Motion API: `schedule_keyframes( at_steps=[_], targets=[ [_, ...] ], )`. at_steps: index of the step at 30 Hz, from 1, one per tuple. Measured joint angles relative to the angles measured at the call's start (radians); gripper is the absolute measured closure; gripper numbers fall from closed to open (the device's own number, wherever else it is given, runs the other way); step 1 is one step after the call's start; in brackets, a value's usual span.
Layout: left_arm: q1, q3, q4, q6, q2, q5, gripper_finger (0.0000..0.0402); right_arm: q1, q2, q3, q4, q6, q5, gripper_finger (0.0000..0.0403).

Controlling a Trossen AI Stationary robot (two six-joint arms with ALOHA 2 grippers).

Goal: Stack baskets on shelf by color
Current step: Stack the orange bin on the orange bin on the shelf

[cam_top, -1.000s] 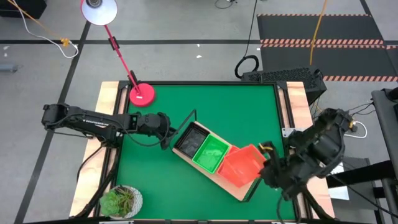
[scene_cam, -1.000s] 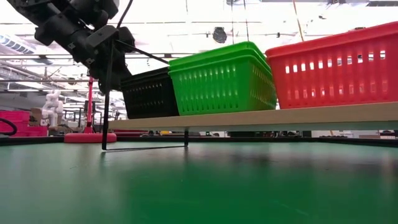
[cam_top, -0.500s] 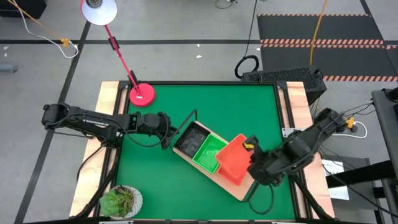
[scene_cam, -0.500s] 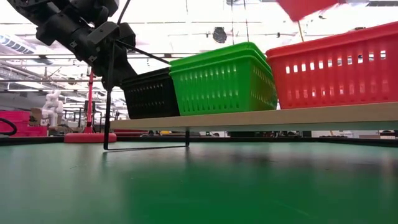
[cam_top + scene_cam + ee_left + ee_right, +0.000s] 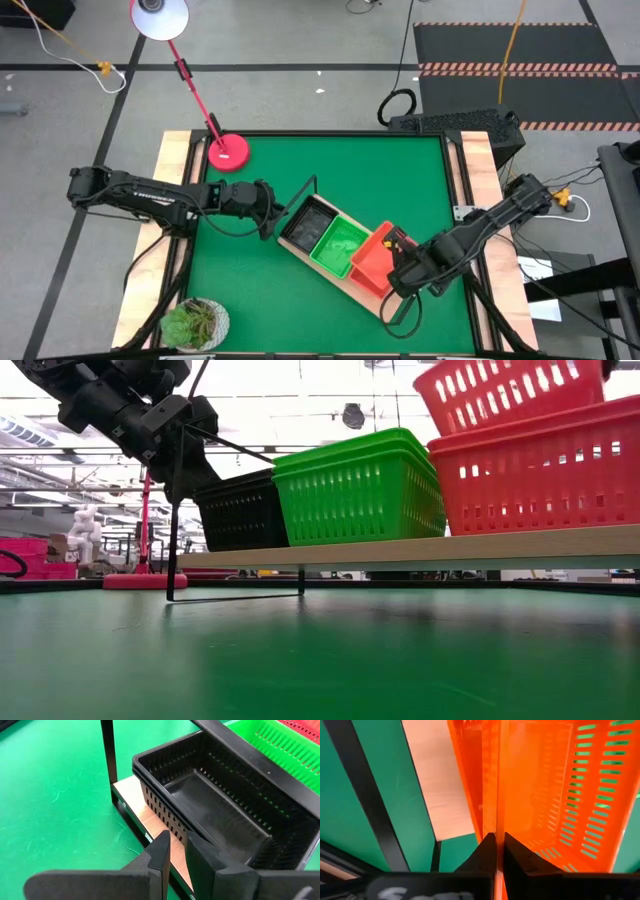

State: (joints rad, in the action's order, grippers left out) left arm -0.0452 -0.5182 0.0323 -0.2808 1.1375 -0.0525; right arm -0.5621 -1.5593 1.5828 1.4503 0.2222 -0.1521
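Green table mat, workshop floor around. Light-wood shelf board lies diagonally, carrying nested black mesh baskets, green mesh baskets and red-orange ones. Right gripper, fingers clamped on the wall of a tilted red-orange mesh basket, holds it over the red stack; likely the last one. Left gripper, fingers nearly together, hovers empty by the shelf's black wire end frame. Red lamp base and potted plant stand well clear.

Red, green, black baskets
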Motion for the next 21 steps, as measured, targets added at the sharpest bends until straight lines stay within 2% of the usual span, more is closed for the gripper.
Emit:
schedule_keyframes(
  at_steps=[12, 21],
  targets=[
    [0.000, 0.000, 0.003, 0.006, 0.000, -0.001, 0.0344, -0.001, 0.000, -0.080, -0.093, 0.050, 0.055, 0.0393],
    [0.000, -0.001, 0.005, 0.015, 0.000, -0.002, 0.0344, -0.002, 0.000, -0.111, -0.142, 0.079, 0.049, 0.0322]
  ],
)
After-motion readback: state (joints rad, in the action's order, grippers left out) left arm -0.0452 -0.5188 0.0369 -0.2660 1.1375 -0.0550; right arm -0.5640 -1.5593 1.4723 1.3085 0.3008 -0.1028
